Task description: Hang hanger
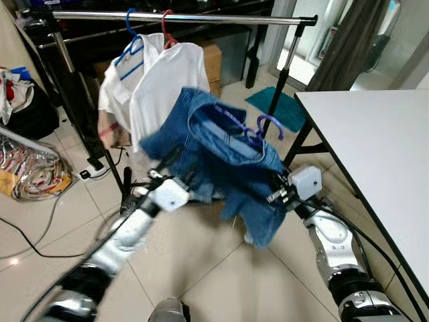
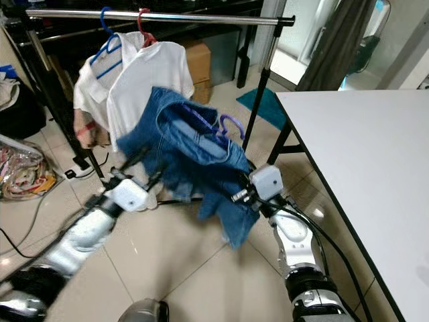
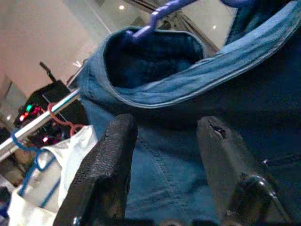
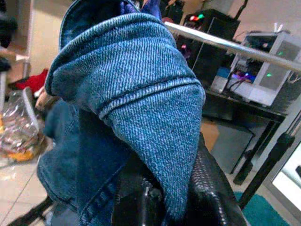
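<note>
The denim garment (image 1: 228, 161) sits on a purple hanger (image 1: 265, 127), carried in the air between both arms, below and nearer than the chrome rail (image 1: 181, 17) of the clothes rack. The purple hook stands clear of the collar and is not yet over the rail. The right gripper (image 4: 164, 197) is clenched on a fold of denim at the garment's right side. The left gripper (image 3: 164, 165) has its fingers spread, with cloth lying across the gap; whether it actually bears on the fabric cannot be told. Judgement: the load needs lifting until the hook rides above the rail, then carrying far and lowering onto the bare stretch right of the white shirts (image 1: 161, 87), keeping the hook upright throughout. The head views give the rack, the white table (image 1: 375, 147) at right and the tiled floor (image 1: 201, 268). The left wrist view shows the hanger's neck emerging inside the collar; the right wrist view shows the pinch itself.
</note>
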`<state>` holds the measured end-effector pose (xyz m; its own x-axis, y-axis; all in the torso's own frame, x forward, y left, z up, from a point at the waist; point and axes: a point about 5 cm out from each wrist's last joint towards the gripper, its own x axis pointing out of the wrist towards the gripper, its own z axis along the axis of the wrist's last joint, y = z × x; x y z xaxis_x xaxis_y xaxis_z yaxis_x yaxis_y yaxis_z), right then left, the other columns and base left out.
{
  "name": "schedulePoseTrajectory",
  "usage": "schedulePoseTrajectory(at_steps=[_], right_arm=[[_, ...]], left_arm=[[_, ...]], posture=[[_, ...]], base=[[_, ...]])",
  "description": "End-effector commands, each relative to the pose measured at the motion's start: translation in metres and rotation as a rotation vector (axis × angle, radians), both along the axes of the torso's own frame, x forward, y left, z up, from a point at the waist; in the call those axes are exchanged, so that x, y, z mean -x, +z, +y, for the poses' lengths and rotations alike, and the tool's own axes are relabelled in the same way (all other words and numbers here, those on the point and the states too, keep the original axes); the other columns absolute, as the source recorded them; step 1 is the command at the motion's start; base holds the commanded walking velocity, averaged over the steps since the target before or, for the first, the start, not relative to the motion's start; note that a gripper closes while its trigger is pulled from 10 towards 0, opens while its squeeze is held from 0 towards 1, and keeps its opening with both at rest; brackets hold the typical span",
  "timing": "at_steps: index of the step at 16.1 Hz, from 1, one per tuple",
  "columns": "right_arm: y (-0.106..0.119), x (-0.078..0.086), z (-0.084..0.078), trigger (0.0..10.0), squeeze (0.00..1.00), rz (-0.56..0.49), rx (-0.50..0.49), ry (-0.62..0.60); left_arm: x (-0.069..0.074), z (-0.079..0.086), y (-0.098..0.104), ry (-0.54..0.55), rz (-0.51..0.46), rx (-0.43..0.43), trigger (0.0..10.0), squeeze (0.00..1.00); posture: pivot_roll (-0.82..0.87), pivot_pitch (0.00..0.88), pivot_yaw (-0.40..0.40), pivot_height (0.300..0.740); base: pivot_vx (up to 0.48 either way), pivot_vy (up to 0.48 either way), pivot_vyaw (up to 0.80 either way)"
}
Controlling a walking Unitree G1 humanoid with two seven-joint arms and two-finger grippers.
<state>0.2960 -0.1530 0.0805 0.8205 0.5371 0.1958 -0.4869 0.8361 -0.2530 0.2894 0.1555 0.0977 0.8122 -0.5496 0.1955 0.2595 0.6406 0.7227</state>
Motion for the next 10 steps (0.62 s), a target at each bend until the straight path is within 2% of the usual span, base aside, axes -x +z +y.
schedulePoseTrajectory(at_steps=[1, 3, 5, 8, 9, 10], right_arm=[[0.001, 0.003, -0.011, 10.0, 0.0, -0.027, 0.012, -0.008], [-0.002, 0.005, -0.013, 10.0, 0.0, -0.018, 0.04, 0.006], [-0.01, 0.01, -0.018, 10.0, 0.0, 0.002, 0.116, 0.03], [-0.012, 0.012, -0.025, 10.0, 0.0, 0.007, 0.15, 0.033], [-0.013, 0.014, -0.027, 10.0, 0.0, 0.007, 0.164, 0.041], [-0.014, 0.016, -0.03, 10.0, 0.0, 0.008, 0.183, 0.053]], left_arm=[[0.01, 0.007, -0.009, -0.054, 0.037, -0.079, 10.0, 0.0], [0.014, 0.011, -0.013, -0.07, 0.059, -0.1, 10.0, 0.0], [0.025, 0.014, -0.023, -0.101, 0.119, -0.112, 10.0, 0.0], [0.038, 0.01, -0.032, -0.144, 0.147, -0.131, 10.0, 0.0], [0.042, 0.012, -0.035, -0.153, 0.147, -0.157, 10.0, 0.64], [0.046, 0.016, -0.039, -0.161, 0.159, -0.178, 10.0, 1.0]], posture=[[0.28, 0.0, 0.0, 0.74], [0.28, 0.0, 0.002, 0.74], [0.28, 0.0, 0.002, 0.74], [0.29, 0.0, 0.0, 0.74], [0.29, 0.0, -0.001, 0.74], [0.29, 0.0, -0.002, 0.74]], base=[[0.0, 0.0, 0.0], [0.0, 0.0, 0.0], [0.0, 0.0, 0.0], [0.0, 0.0, 0.0], [0.0, 0.0, 0.0], [0.0, 0.0, 0.0]])
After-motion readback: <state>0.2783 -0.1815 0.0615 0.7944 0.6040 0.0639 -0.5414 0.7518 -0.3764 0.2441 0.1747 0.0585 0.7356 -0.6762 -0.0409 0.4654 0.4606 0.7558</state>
